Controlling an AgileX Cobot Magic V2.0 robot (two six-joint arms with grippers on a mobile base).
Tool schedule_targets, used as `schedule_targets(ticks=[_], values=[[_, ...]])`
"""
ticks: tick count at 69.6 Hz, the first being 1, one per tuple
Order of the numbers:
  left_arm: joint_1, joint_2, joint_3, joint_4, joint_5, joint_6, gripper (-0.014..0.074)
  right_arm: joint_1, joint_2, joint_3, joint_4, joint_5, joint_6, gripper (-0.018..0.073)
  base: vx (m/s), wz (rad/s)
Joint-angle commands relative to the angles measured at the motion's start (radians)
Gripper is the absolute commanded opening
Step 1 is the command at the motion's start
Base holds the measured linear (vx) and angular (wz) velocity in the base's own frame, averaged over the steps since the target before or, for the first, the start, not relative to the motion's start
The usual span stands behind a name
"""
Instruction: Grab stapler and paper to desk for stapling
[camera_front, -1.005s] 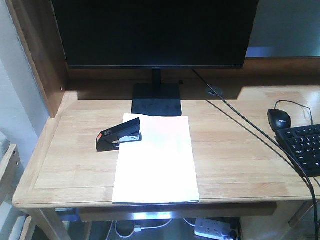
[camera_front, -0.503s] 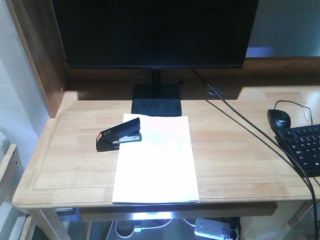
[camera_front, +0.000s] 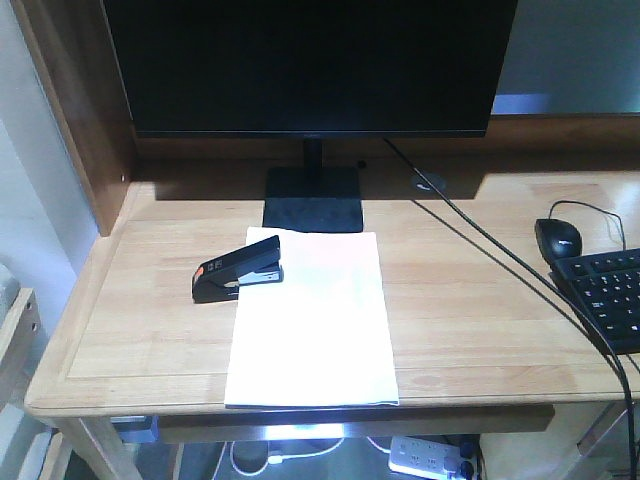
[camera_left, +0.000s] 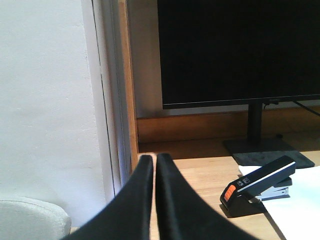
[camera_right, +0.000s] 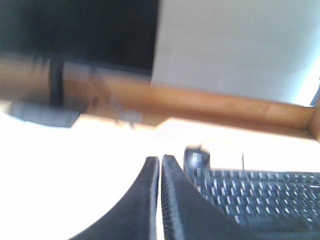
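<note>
1. The place looks like an office workstation: a light-wood desk (camera_front: 470, 300) carries a large dark monitor (camera_front: 310, 65).
2. A black keyboard (camera_front: 610, 295) and mouse (camera_front: 558, 237) sit at its right.
3. A power strip (camera_front: 430, 458), probably, lies underneath.

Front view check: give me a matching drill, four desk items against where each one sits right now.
Items:
1. black stapler with orange-red tab
2. white paper stack
3. black computer mouse
4. black monitor stand base

Places:
A. desk's right side, behind the keyboard
B. centre of desk, reaching the front edge
C. on the paper's far-left corner
D. just behind the paper

Pairs: 1-C, 2-B, 3-A, 4-D
</note>
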Motion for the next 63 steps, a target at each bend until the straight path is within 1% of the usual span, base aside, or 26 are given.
schedule_targets(ticks=[1, 9, 16, 20, 25, 29, 38, 46, 56, 61, 63], values=[[-0.007, -0.016, 0.012, -0.001, -0.079, -0.011, -0.0006, -0.057, -0.015, -0.029, 0.168, -0.035, -0.195, -0.001, 0.0, 0.0], [-0.007, -0.016, 0.012, -0.001, -0.079, -0.011, -0.0006, -0.176, -0.02, -0.029, 0.323, -0.055, -0.312, -0.001, 0.0, 0.0], [-0.007, -0.016, 0.012, -0.001, -0.079, -0.011, -0.0006, -0.261, -0.02, -0.029, 0.447, -0.106, -0.456, -0.001, 0.0, 0.0], [-0.007, -0.016, 0.012, -0.001, -0.079, -0.011, -0.0006, -0.293, -0.02, -0.029, 0.514, -0.129, -0.539, -0.001, 0.0, 0.0], [-0.007, -0.016, 0.012, -0.001, -0.079, -0.011, -0.0006, -0.318, -0.02, -0.029, 0.577, -0.142, -0.597, -0.001, 0.0, 0.0], [-0.007, -0.016, 0.012, -0.001, -0.079, -0.011, -0.0006, -0.323, -0.02, -0.029, 0.593, -0.146, -0.6, -0.001, 0.0, 0.0], [-0.007, -0.016, 0.012, -0.001, -0.079, -0.011, -0.0006, -0.321, -0.02, -0.029, 0.594, -0.146, -0.6, -0.001, 0.0, 0.0], [-0.007, -0.016, 0.012, -0.001, -0.079, -0.011, -0.0006, -0.321, -0.054, 0.011, 0.596, -0.164, -0.6, -0.001, 0.0, 0.0], [-0.007, -0.016, 0.012, -0.001, -0.079, -0.011, -0.0006, -0.321, -0.139, 0.129, 0.661, -0.283, -0.59, -0.001, 0.0, 0.0], [-0.005, -0.015, 0.012, -0.001, -0.079, -0.011, -0.0006, -0.32, -0.162, 0.186, 0.665, -0.357, -0.538, -0.001, 0.0, 0.0], [-0.005, -0.015, 0.012, -0.001, -0.079, -0.011, -0.0006, -0.32, -0.16, 0.194, 0.659, -0.366, -0.503, -0.001, 0.0, 0.0]])
